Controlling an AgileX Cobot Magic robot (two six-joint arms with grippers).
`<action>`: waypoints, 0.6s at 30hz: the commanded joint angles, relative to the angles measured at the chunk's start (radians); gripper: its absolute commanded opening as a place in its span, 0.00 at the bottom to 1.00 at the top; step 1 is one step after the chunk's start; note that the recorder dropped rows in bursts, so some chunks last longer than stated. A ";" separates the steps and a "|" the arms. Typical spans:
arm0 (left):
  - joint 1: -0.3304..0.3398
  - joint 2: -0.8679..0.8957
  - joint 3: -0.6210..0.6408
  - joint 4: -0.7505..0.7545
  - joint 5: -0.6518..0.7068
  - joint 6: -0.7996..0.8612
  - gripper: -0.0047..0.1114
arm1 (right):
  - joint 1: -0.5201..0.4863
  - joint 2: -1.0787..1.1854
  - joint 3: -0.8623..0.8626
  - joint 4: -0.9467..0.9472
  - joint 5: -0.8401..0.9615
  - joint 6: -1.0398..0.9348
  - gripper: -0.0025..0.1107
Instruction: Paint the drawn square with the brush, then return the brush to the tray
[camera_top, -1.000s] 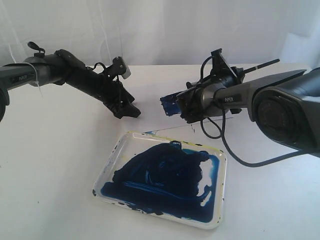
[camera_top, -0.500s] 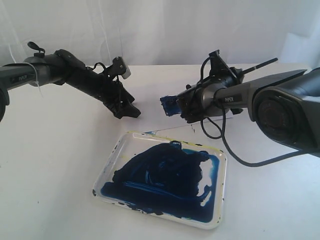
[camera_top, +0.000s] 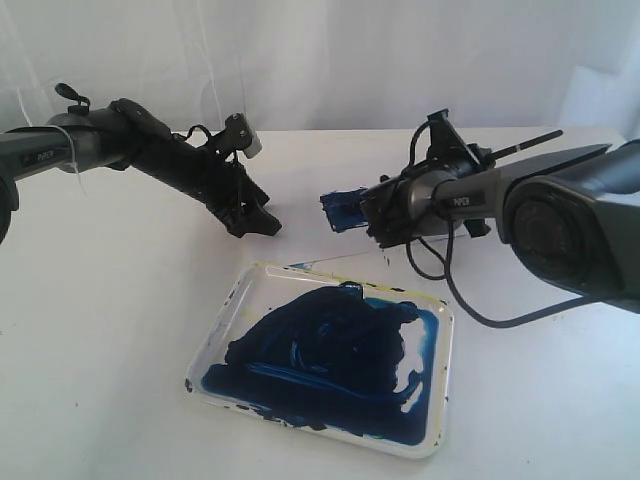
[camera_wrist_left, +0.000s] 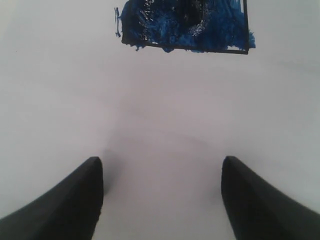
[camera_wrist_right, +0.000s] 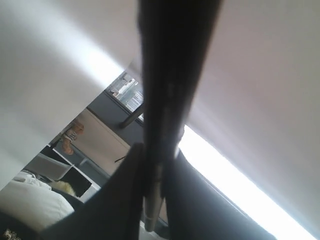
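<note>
The drawn square (camera_top: 343, 208) lies between the two arms, smeared dark blue; the left wrist view shows it as the drawn square (camera_wrist_left: 184, 25), its black outline filled with wet blue paint. My right gripper (camera_top: 382, 214) hovers well above the table at the square's right edge, shut on the brush (camera_top: 525, 139). The black handle points up and back to the right, and the bristle tip is hidden behind the gripper. In the right wrist view the brush (camera_wrist_right: 170, 75) runs between the fingers of my right gripper (camera_wrist_right: 157, 150). My left gripper (camera_top: 255, 222) is open and empty, left of the square. The tray (camera_top: 222, 340) sits nearer the front.
The square is drawn on a flat white paper sheet (camera_top: 440, 238) whose front edge runs just behind the tray. A black cable (camera_top: 462, 305) loops down from the right arm beside the tray's right corner. In the left wrist view, bare white paper lies between the left gripper's (camera_wrist_left: 161, 160) fingers.
My right gripper has shifted slightly down with the brush, and the handle end has dipped a little. The left arm has stayed still.
</note>
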 joint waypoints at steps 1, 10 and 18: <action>-0.003 0.003 0.005 0.026 0.028 0.004 0.64 | -0.005 0.035 -0.044 -0.016 0.076 -0.010 0.02; -0.003 0.003 0.005 0.026 0.026 0.004 0.64 | -0.005 0.056 -0.129 0.024 0.076 -0.010 0.02; -0.003 0.003 0.005 0.026 0.028 0.004 0.64 | -0.007 0.056 -0.142 0.048 0.076 -0.013 0.02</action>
